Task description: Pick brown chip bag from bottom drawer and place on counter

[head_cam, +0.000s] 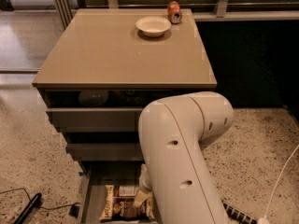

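1. Down at the cabinet's foot, flat in the open bottom drawer [85,200]: the brown chip bag [122,209], long axis running left to right across the drawer's width, short edges toward the side walls.
2. Facing up: dark brown centre, cream-yellow borders, with a white printed label near the far long edge, toward the cabinet.
3. At the bag's right end, low inside the drawer: the gripper [141,195], pale cream, over or against the bag's upper right corner, mostly hidden behind the arm [182,162]. Spread wide, not gripping.
4. Bottom drawer: shallow grey-taupe tray, flat floor, low walls, holding only the bag and the gripper as far as visible; right part covered by the arm.
5. Above it, two wider drawers stepped back: middle drawer [103,150] with a plain flat front, top drawer [88,119] ajar, with dim rounded shapes in the dark gap, not identifiable.
6. On the counter [117,55], smooth, glossy, beige-taupe and squarish: a white round bowl [153,25] near the far edge, and an orange can [174,11] just behind it to the right.
7. Arm: bulky, smooth, cream shell, rounded elbow, small dark holes.
8. Around the cabinet: speckled terrazzo floor [28,157], a black cable [28,205] at left, a white cable [281,178] at right.
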### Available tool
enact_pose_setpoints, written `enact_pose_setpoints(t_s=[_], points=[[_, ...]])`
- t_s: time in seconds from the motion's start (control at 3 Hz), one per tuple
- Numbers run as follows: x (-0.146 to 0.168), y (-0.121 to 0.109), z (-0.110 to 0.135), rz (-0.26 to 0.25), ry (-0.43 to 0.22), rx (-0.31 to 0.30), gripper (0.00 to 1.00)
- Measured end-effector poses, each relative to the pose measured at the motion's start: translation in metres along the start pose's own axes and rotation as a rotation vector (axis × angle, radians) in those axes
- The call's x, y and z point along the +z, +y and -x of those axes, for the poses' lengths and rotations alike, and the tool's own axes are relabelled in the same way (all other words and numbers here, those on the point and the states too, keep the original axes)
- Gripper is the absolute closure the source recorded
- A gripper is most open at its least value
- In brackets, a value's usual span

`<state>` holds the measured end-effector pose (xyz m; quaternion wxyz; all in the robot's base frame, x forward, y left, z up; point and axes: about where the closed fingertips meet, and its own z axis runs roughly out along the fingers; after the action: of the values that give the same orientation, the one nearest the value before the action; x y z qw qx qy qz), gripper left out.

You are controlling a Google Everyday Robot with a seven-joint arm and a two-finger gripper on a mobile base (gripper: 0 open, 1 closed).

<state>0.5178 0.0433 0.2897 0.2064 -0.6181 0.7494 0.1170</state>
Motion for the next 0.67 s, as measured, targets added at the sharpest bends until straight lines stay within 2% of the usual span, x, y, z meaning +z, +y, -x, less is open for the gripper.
enact_pose_setpoints(t_s=[0.33,0.67], points=[[0.001,0.0,-0.001,-0.018,-0.024,0.03,0.0],[0.017,0.014,-0.005,-0.005,-0.051,0.063,0.0]])
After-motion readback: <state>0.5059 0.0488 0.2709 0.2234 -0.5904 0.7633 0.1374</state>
